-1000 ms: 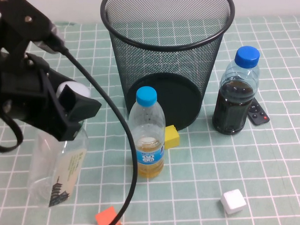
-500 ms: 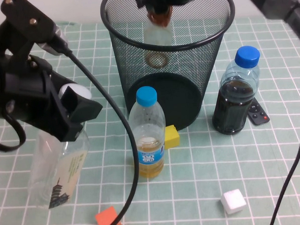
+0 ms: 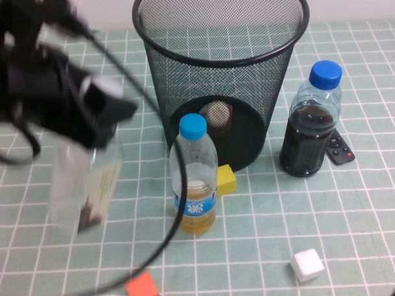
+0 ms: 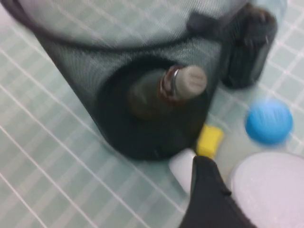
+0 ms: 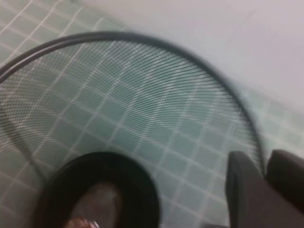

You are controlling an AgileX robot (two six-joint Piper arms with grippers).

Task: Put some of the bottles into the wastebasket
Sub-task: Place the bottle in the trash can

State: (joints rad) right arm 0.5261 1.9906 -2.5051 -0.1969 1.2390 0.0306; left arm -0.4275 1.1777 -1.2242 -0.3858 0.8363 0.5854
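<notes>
- Wastebasket (image 3: 222,82) stands at the far middle of the counter (image 3: 355,214); the shorter bottle (image 3: 216,115), cream cap and amber neck, lies on its black base, seen through the mesh. One bottle is in, I judge.
- Tall bottle (image 3: 85,184) with the white cap and green-and-white label hangs at the left, clear of the counter as far as I can tell, well apart from the wastebasket rim. Second drop not yet done.
- Left hand (image 3: 96,112) is at the left, closed around the tall bottle near its cap.
- Right hand (image 5: 259,190) shows only in its own wrist view, above the wastebasket's open mouth and holding nothing visible; whether it is wide or narrow, I cannot tell.
- Orange-liquid bottle (image 3: 194,177) stands just near of the wastebasket, dark-liquid bottle (image 3: 310,121) to its right; both upright, untouched.
- Remaining, by my reading: carry the tall bottle over the rim and release.
</notes>
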